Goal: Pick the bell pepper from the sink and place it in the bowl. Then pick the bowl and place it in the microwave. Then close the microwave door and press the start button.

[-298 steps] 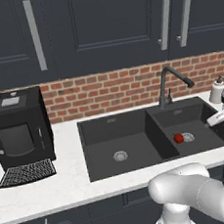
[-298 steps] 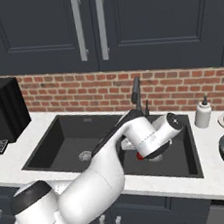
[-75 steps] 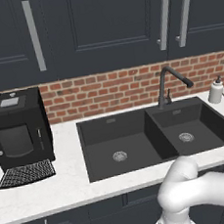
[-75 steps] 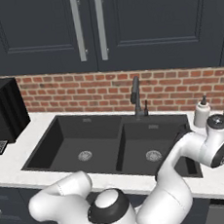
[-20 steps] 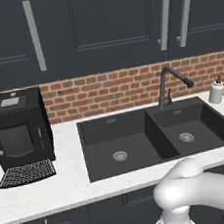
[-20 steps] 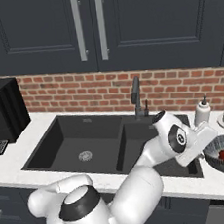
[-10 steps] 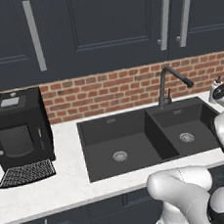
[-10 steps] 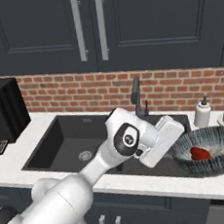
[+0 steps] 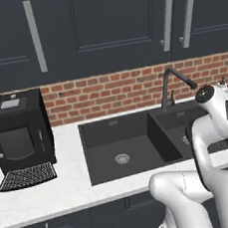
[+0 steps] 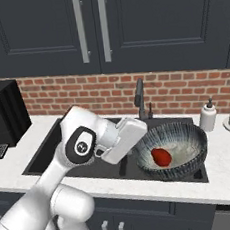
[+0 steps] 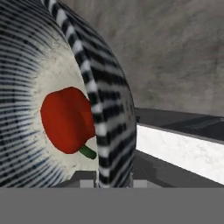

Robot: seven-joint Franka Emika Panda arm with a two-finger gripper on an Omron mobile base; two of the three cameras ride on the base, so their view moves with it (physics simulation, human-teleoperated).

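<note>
Right base view: the bowl (image 10: 173, 151), striped grey, hangs over the sink (image 10: 66, 162), the pepper (image 10: 162, 157) resting inside it. The gripper (image 10: 132, 158) pinches the bowl's rim at nine o'clock, jaws narrowed on the wall. In the hand view the rim (image 11: 103, 127) runs upright between the tips. The microwave's direction cannot be told.

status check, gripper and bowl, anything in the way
Gripper shut on bowl rim. Bowl lifted over sink, bell pepper inside. Faucet close behind.
</note>
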